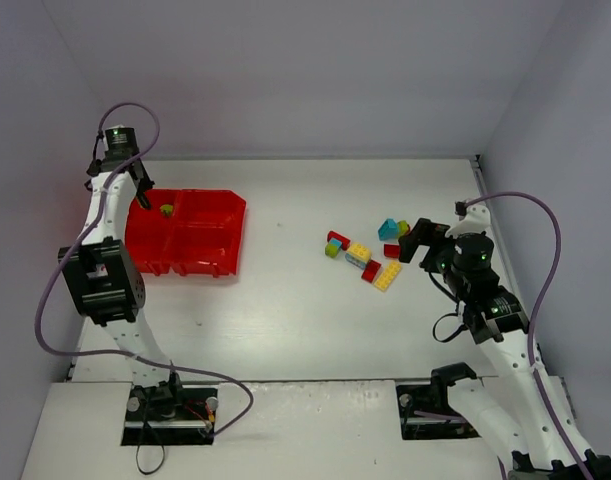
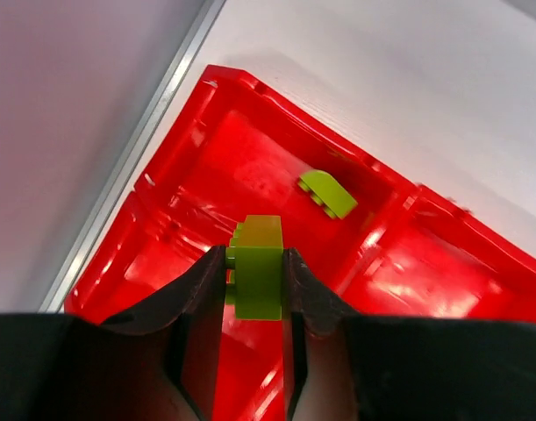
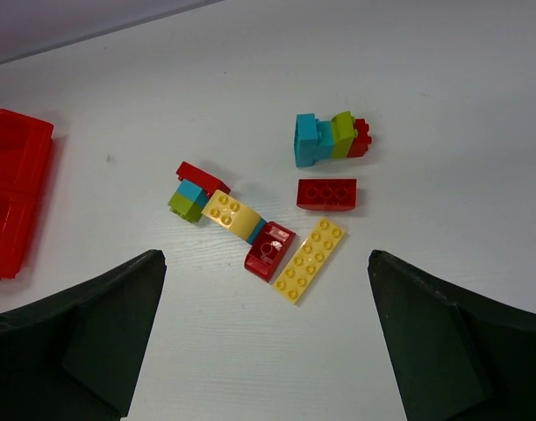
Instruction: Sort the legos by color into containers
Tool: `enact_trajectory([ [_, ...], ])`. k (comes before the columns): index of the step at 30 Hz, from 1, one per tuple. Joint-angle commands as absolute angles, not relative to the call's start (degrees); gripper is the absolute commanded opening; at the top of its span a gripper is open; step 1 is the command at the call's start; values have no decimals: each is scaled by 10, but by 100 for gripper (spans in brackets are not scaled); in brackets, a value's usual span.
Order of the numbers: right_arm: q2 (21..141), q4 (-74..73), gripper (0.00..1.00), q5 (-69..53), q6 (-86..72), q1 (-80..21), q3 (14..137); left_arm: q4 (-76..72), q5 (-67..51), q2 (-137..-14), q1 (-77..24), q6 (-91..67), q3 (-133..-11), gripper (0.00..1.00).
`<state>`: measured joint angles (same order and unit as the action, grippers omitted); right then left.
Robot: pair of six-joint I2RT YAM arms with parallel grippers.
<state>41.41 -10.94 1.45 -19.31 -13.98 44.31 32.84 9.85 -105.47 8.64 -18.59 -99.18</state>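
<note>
Side wall (image 1: pixel 30 150) stands near the tray (image 1: pixel 236 240), legos (image 1: pixel 359 252) well apart.

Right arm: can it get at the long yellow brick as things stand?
Probably yes. The right gripper is open and empty, and the long yellow brick lies flat ahead of it with nothing on top. A small red brick sits against one long side, so a grip might catch that too.

a white table (image 1: pixel 285 300) sits inside plain pale grey walls (image 1: pixel 305 70) on three sides, evenly lit, a thin metal strip (image 2: pixel 136 158) edging its base.
</note>
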Motion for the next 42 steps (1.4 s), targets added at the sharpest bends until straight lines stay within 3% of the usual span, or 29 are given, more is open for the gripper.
enact_trajectory([
  [1, 416, -73, 97, 7, -196, -144, 445, 312, 82, -1081, 94, -178, -1053, 4],
  [5, 418, -73, 97, 7, -195, -144, 444, 310, 67, -1120, 94, -181, -1071, 8],
  [11, 423, -73, 97, 9, -196, -144, 444, 302, 65, -1133, 93, -188, -1064, 43],
  [13, 426, -73, 97, 11, -195, -144, 443, 305, 65, -1126, 94, -191, -1058, 47],
  [21, 444, -71, 96, 21, -199, -144, 445, 283, 22, -1009, 55, -211, -998, 50],
  [33, 496, -75, 90, 49, -232, -142, 438, 320, 11, -834, -244, -194, -871, 50],
  [42, 611, -73, 79, 90, -298, -142, 430, 356, 16, -721, -288, -170, -773, 50],
])
